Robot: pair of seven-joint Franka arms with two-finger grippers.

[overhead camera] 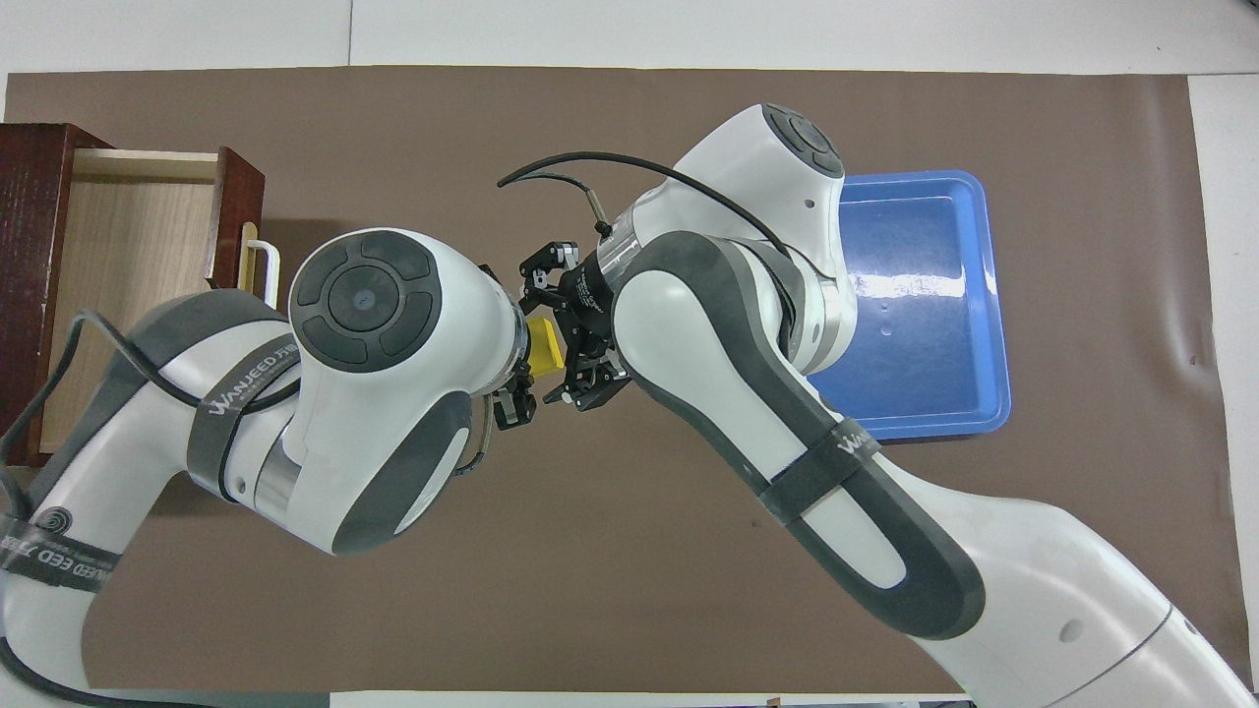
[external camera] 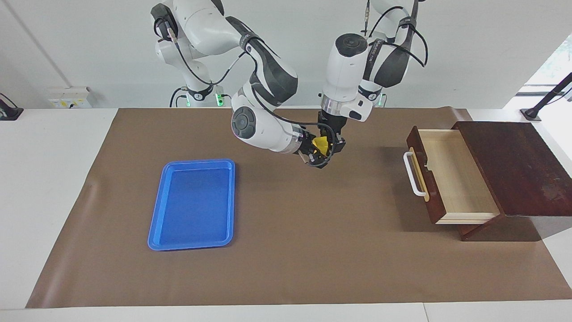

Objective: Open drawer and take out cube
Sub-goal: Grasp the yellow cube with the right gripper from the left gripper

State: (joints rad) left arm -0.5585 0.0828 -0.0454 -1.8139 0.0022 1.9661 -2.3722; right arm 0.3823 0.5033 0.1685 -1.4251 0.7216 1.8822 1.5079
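Grippers meet in the air above the middle of the brown mat [external camera: 286, 250]: the left gripper [external camera: 330, 144] is clamped on the small bright yellow cube [external camera: 320, 144], while the right gripper [external camera: 318, 154] stands spread wide around that same cube. Toward the left arm's end sits the dark reddish-brown wooden drawer [external camera: 447, 174], pulled open; toward the right arm's end lies a flat blue plastic tray [external camera: 193, 203].
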